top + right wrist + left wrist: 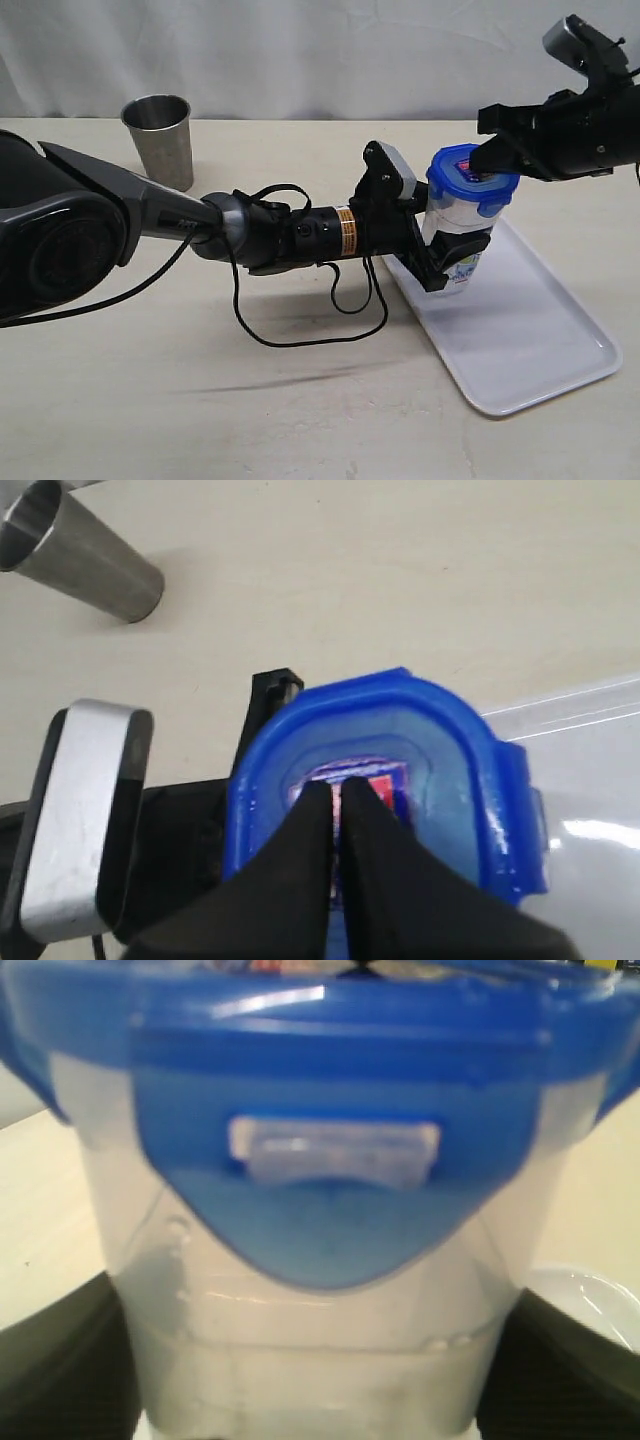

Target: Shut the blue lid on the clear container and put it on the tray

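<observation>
Clear container (450,222): a tall translucent plastic tumbler with a blue-and-white printed label low on its side. It stands upright at the far-left end of the tray, gripped from the side.
Blue lid (455,190): a rounded-square blue plastic lid, seated on the mouth of the clear container with its red-and-white sticker (385,778) facing up.
Snap flap (330,1210): the one flap facing the left wrist camera hangs down over the wall. Whether it has clicked home, and how the other flaps sit, cannot be told.
Tray (545,345): a flat white rectangular plastic tray with rounded corners and a low rim, lying on the beige table (200,400).
Left gripper (455,258): its dark fingers (50,1370) clamp the clear container from both sides, below the lid.
Right gripper (338,792): fingers pressed together with nothing between them, tips bearing down on the middle of the blue lid.
Steel cup (160,135): a grey metal tumbler, well apart at the far left, not involved.
Done: the lid is on, and the container is already at the tray.
Left, by my judgement: confirm every flap is locked, make sure the base rests flat on the tray (contact is unclear here), then let go with both arms.
</observation>
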